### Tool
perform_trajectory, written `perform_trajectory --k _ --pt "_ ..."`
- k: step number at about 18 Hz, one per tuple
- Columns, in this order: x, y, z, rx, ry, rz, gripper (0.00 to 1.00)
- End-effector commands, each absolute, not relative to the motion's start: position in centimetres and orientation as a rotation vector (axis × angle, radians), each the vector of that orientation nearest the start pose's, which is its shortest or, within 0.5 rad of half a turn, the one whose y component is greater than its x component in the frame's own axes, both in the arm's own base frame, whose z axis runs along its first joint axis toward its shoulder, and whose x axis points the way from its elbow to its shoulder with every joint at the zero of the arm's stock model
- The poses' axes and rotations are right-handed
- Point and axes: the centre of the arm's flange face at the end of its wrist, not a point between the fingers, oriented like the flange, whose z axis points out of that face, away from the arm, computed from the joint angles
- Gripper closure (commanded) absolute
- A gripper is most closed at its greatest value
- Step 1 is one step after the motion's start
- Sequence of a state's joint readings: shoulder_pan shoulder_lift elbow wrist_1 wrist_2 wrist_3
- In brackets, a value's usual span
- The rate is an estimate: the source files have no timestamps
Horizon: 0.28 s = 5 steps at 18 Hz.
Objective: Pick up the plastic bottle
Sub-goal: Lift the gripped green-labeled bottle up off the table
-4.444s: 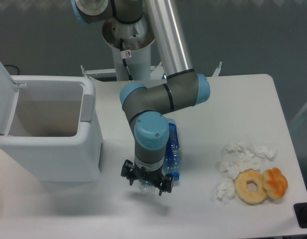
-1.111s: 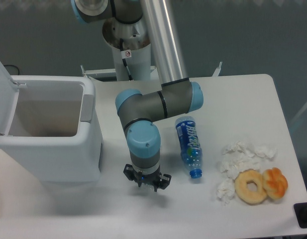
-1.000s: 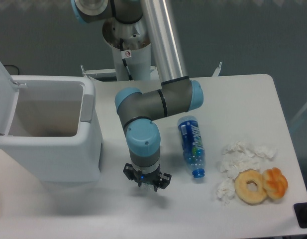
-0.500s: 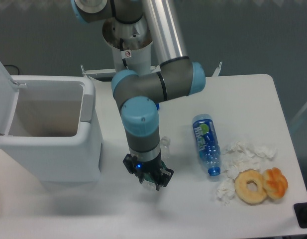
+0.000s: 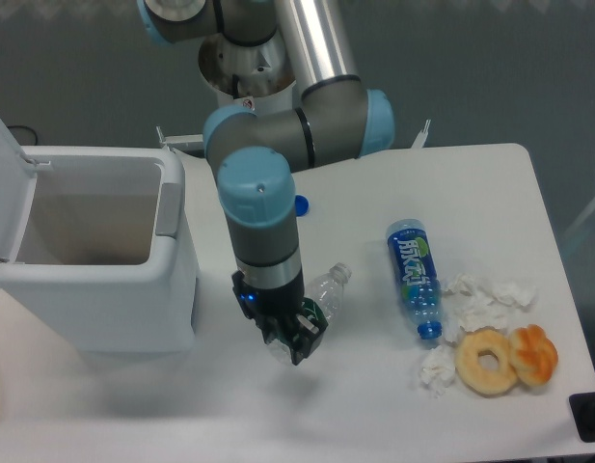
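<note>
The small clear plastic bottle (image 5: 326,291) with a dark green label band hangs tilted in my gripper (image 5: 289,340), its neck pointing up and right, lifted off the table. My gripper is shut on the bottle's lower part, just right of the white bin. The bottle's base shows between the fingers.
A longer bottle with a blue label (image 5: 414,278) lies on the table to the right. Crumpled tissues (image 5: 463,313) and two doughnuts (image 5: 504,359) lie at the right front. An open white bin (image 5: 94,251) stands at the left. A small blue cap (image 5: 300,204) lies behind the arm.
My gripper has risen with the small bottle, which now shows tilted beside the fingers. The blue-labelled bottle has rolled further right. The blue cap has come into view.
</note>
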<state>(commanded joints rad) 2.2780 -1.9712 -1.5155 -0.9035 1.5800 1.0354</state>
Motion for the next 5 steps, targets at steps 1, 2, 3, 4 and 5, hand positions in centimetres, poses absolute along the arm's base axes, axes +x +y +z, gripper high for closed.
perform_trajectory --k 1,2,3,4,5 --pt "-32.80 58.76 35.58 -2.884 0.475 0.365 0.44" --pt "-32.68 58.59 35.76 -2.884 0.475 0.368 0.44" --pt "-32.61 58.54 35.73 -2.883 0.475 0.367 0.44" --pt "-32.50 58.43 35.35 -2.888 0.476 0.357 0.44" --pt "-32.44 58.36 35.30 -2.889 0.477 0.355 0.44"
